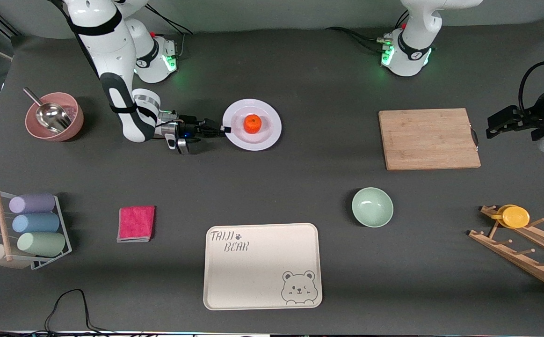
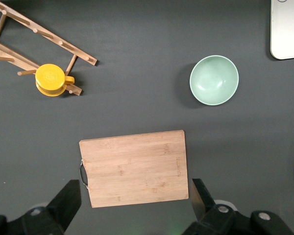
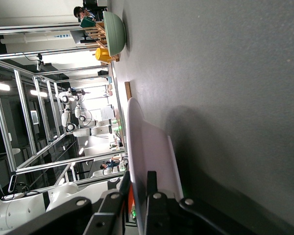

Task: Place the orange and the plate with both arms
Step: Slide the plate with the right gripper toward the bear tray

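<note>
The orange [image 1: 252, 123] sits in the middle of the white plate [image 1: 267, 136], which lies on the table toward the right arm's end. My right gripper [image 1: 225, 130] reaches in low from the side, with one finger over and one under the plate's rim. In the right wrist view the plate [image 3: 147, 147] stands edge-on and my right gripper [image 3: 138, 177] is closing on its rim. My left gripper [image 1: 491, 126] hangs open off the left arm's end of the cutting board [image 1: 428, 138]. The left wrist view shows my left gripper [image 2: 135, 193] spread wide, holding nothing.
A pale green bowl [image 1: 372, 207] and the beige bear tray [image 1: 261, 265] lie nearer the front camera. A wooden rack with a yellow cup [image 1: 515, 216] stands at the left arm's end. At the right arm's end are a pink bowl with a scoop [image 1: 54, 117], a pink cloth [image 1: 136, 223] and a cup rack [image 1: 33, 223].
</note>
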Action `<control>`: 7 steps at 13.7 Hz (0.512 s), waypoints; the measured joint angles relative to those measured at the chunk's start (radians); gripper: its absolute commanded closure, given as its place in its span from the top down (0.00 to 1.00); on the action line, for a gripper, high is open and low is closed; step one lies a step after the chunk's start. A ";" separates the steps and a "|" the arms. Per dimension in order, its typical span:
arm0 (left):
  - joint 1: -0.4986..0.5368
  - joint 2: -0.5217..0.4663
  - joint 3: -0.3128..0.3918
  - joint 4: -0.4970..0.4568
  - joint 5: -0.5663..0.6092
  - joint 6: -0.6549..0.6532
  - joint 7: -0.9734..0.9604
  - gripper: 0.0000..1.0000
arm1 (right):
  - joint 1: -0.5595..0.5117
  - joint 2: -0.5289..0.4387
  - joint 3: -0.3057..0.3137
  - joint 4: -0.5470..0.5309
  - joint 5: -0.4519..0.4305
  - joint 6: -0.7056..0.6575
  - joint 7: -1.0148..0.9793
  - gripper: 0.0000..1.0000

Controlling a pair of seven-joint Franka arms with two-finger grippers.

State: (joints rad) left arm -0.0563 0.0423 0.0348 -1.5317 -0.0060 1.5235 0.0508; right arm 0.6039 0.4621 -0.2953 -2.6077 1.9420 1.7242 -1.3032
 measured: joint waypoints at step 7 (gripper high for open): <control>0.001 0.000 0.000 0.000 0.000 0.000 0.000 1.00 | 0.000 0.001 0.001 0.000 0.000 -0.003 0.000 0.00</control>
State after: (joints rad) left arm -0.0551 0.0423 0.0349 -1.5318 -0.0060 1.5235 0.0508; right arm 0.6040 0.4629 -0.2947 -2.6077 1.9420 1.7215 -1.3032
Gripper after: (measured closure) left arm 0.000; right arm 0.921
